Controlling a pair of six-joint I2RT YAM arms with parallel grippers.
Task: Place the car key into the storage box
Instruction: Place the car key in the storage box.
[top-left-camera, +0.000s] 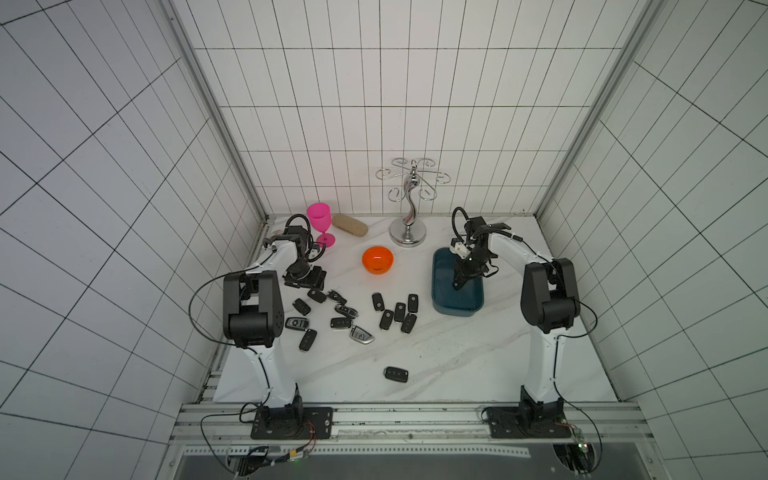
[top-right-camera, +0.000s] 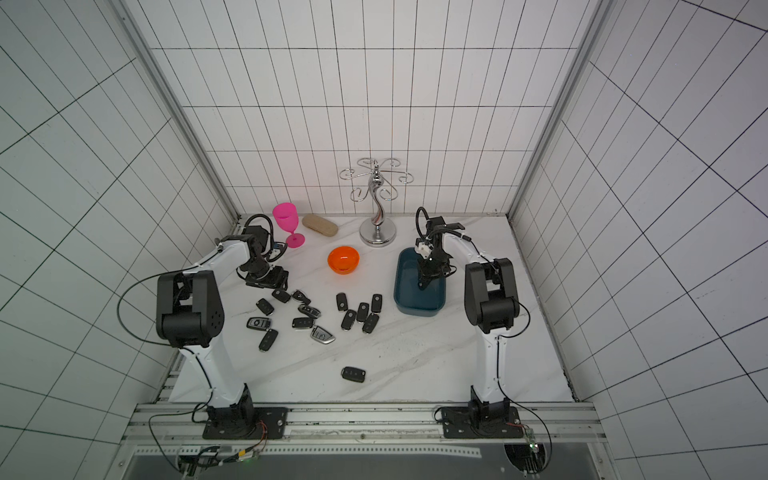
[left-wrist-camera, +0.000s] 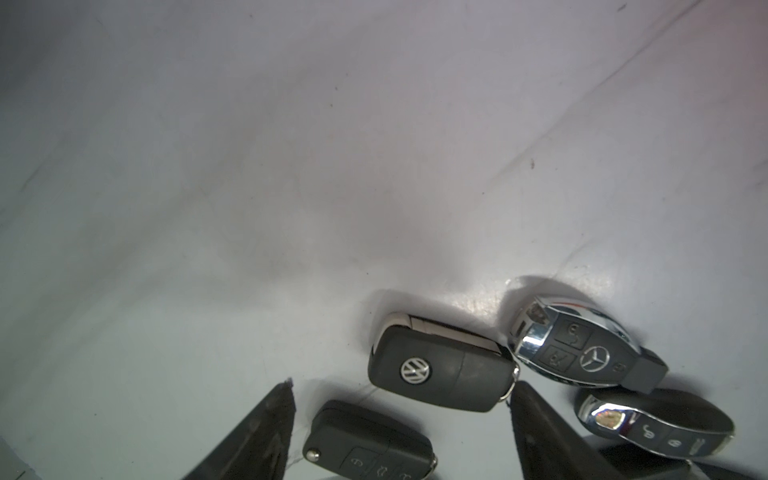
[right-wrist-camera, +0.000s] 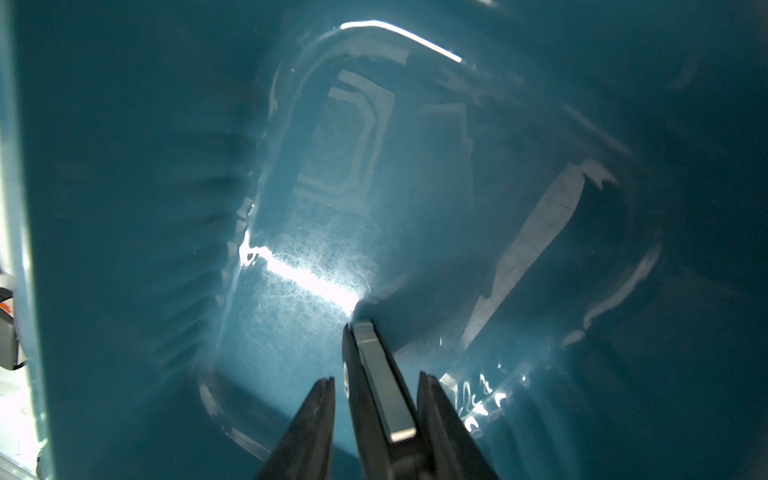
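Left wrist view: a VW fob (left-wrist-camera: 440, 368) and a Mercedes fob (left-wrist-camera: 582, 345) were seen by the wide-open, empty left gripper (left-wrist-camera: 403, 382). Inside the storage box (right-wrist-camera: 124, 166), the car key (right-wrist-camera: 378, 382) was flanked by the right gripper (right-wrist-camera: 377, 376), jaws parted.

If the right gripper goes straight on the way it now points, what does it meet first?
Probably the floor of the storage box: the right gripper points down into it, and the car key between its jaws would touch there first. Depth is unclear.

Car key (right-wrist-camera: 378, 386) in storage box (top-left-camera: 446, 291)
Black, silver-edged key stands on edge above the box's glossy teal floor.
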